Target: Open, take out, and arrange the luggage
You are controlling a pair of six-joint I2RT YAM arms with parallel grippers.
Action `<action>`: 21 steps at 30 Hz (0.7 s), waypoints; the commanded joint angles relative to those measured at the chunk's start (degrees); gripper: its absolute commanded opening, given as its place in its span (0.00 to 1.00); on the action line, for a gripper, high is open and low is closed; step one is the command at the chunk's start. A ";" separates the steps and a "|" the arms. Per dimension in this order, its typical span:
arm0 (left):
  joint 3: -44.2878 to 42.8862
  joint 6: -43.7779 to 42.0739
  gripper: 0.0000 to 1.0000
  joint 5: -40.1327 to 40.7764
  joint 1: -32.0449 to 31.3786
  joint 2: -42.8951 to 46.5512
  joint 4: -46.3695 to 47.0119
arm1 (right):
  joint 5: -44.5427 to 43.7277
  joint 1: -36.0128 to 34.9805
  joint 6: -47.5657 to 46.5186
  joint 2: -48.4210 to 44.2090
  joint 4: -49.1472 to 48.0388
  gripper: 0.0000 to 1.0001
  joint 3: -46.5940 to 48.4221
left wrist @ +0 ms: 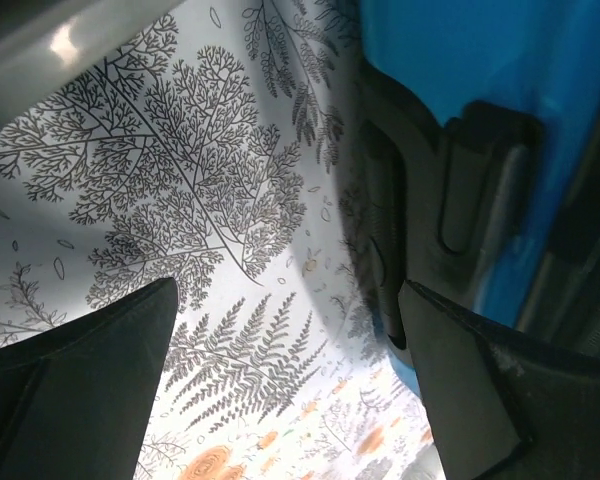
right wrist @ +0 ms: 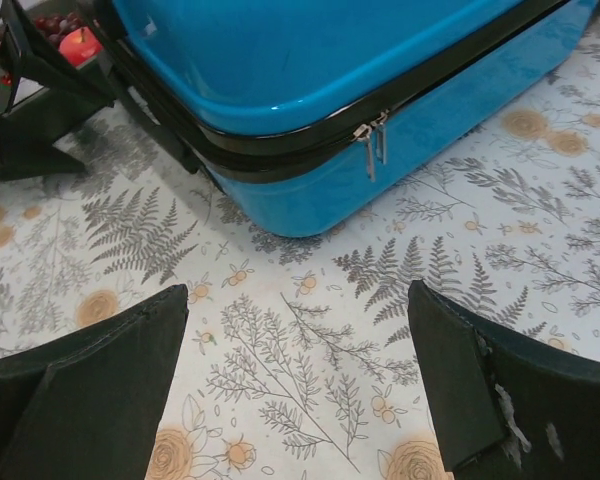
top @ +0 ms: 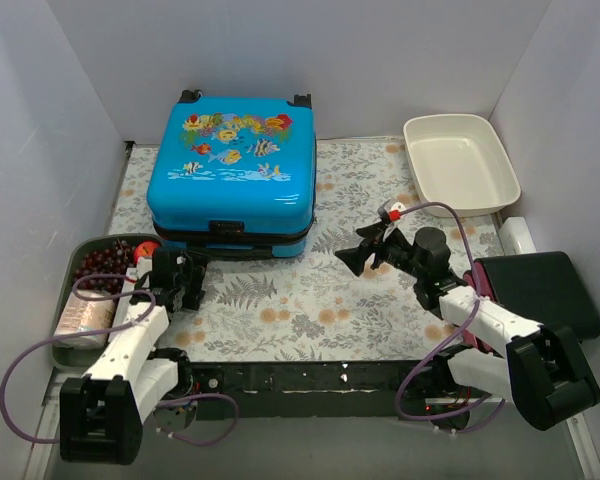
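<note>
The luggage is a bright blue suitcase with a fish print. It lies flat and closed on the patterned mat, left of centre. Its black zipper band and two zipper pulls show in the right wrist view. My left gripper is open and empty at the suitcase's front left corner. In the left wrist view the blue shell and black trim lie just past its right finger. My right gripper is open and empty, well above the mat, a short way right of the suitcase's front right corner; it also shows in the right wrist view.
A dark green tray at the left holds grapes, a red apple and a wrapped packet. A white rectangular tub stands at the back right. A flat black case lies at the right edge. White walls enclose the table.
</note>
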State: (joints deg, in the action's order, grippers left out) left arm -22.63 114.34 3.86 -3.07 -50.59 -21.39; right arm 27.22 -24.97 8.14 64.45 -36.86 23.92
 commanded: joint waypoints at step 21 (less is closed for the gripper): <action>-7.68 18.55 0.92 10.56 -10.99 -5.65 0.11 | -11.40 0.10 -6.12 -5.55 -7.26 0.98 -5.29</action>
State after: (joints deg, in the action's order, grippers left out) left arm -27.00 114.45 11.51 -13.91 -52.56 -21.06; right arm 17.43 -24.97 3.73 60.49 -41.76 19.57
